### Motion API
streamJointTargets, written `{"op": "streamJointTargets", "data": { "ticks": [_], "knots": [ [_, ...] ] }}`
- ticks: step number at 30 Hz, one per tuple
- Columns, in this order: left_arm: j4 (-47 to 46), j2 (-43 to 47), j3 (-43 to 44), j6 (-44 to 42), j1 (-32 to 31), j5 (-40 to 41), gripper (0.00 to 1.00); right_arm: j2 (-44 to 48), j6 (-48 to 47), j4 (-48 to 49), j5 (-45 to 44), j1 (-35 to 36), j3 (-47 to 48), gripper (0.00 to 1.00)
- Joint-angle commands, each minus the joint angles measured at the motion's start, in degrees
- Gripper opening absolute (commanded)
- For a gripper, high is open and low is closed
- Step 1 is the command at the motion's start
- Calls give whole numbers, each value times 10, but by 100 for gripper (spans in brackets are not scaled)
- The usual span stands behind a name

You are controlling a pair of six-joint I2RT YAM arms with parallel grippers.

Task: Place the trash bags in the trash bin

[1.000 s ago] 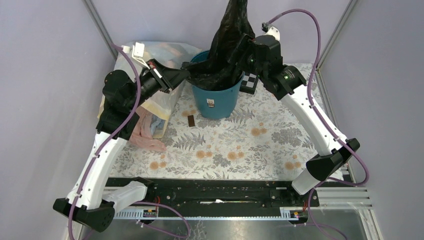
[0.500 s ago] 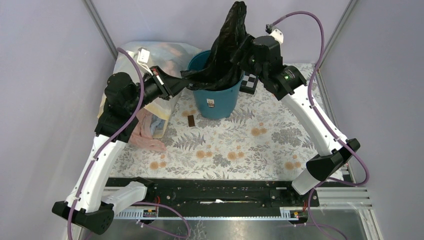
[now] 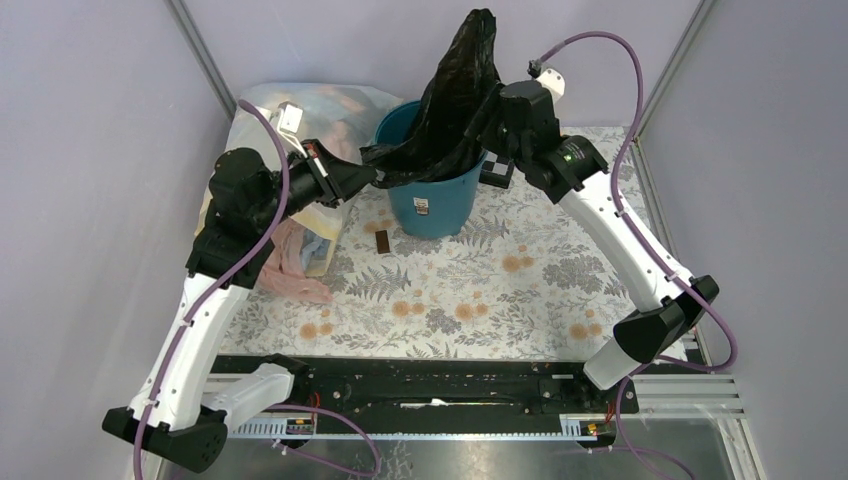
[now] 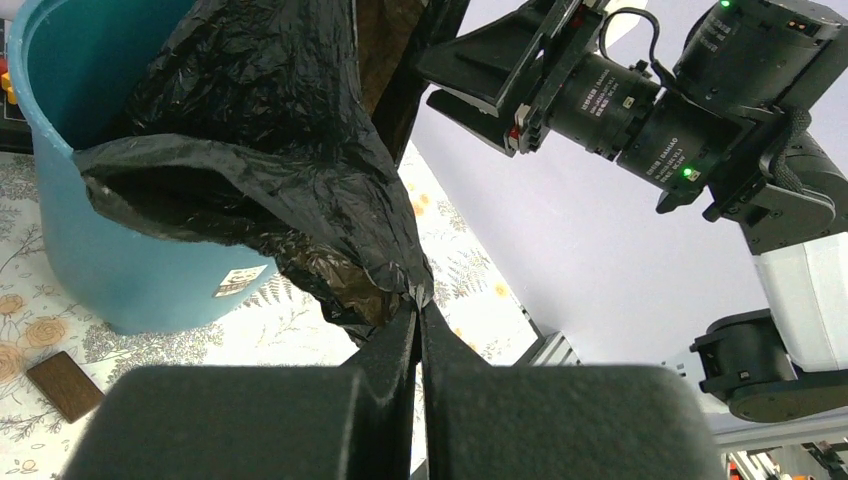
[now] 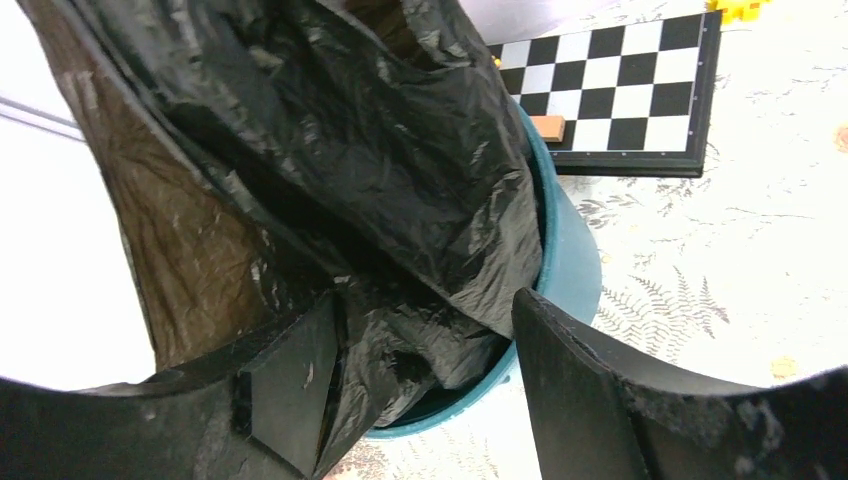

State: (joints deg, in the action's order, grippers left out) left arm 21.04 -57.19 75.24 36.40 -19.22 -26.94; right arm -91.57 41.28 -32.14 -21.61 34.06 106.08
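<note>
My left gripper [image 4: 418, 318] is pinched tight on a fold of the black trash bag [image 4: 280, 140] — fingers together, plastic bunched right at the tips. In the top view that fold is drawn out over the rim of the teal trash bin [image 4: 100, 260] on its 9 o'clock side, so the bag's mouth hangs open toward me there.

My right gripper [image 5: 428, 300] sits above the bin's rim at about 2 o'clock, jaws spread wide. Crinkled plastic drapes over one finger [image 5: 290, 385] and sags into the gap between the two. Nothing looks pinched there.

Bag position: the lower part is down inside the bin, the middle lies across the rim from 9 to 2 o'clock, and the rest stands up in a tall peak toward 12 o'clock, above my right wrist. It is not fully in.

The bin stands upright on the flowered tablecloth [image 3: 520, 270] at the table's 12 o'clock end, with its white label [image 4: 240, 281] facing 6 o'clock.

A small brown rectangular piece [image 3: 383, 241] lies flat at the bin's 7 o'clock, near it but not touching. A checkerboard [image 5: 610, 90] lies flat just beside the bin at 3 o'clock, partly hidden by my right arm in the top view.

A translucent bag of clothes [image 3: 335, 105] sits at the bin's 9 to 10 o'clock, behind my left arm. A pink cloth [image 3: 290, 265] lies at its 6 o'clock end.
</note>
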Motion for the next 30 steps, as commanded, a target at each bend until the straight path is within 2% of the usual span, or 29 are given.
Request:
{"op": "streamJointTargets", "data": {
  "ticks": [1,3,5,8,12,14,19,23,30],
  "knots": [
    [2,22,22,-13,2,-18,0,-2,17,-36,-57,0,23,71],
    [12,26,25,-18,2,-23,0,-9,22,-55,-67,0,33,69],
    [24,29,27,-25,2,-22,0,-5,25,-61,-71,0,28,63],
    [42,34,26,-38,2,-3,0,20,23,-55,-71,0,3,48],
    [59,42,12,-51,2,21,0,60,7,-41,-53,0,-39,22],
    [64,47,5,-56,2,30,0,76,5,-40,-47,0,-60,15],
    [93,51,-3,-67,2,77,0,126,26,-17,-17,0,-145,18],
    [116,48,-5,-76,3,123,0,154,32,19,-8,0,-221,29],
    [123,25,-48,-83,2,201,0,150,26,67,2,0,-306,38]
  ]
}}
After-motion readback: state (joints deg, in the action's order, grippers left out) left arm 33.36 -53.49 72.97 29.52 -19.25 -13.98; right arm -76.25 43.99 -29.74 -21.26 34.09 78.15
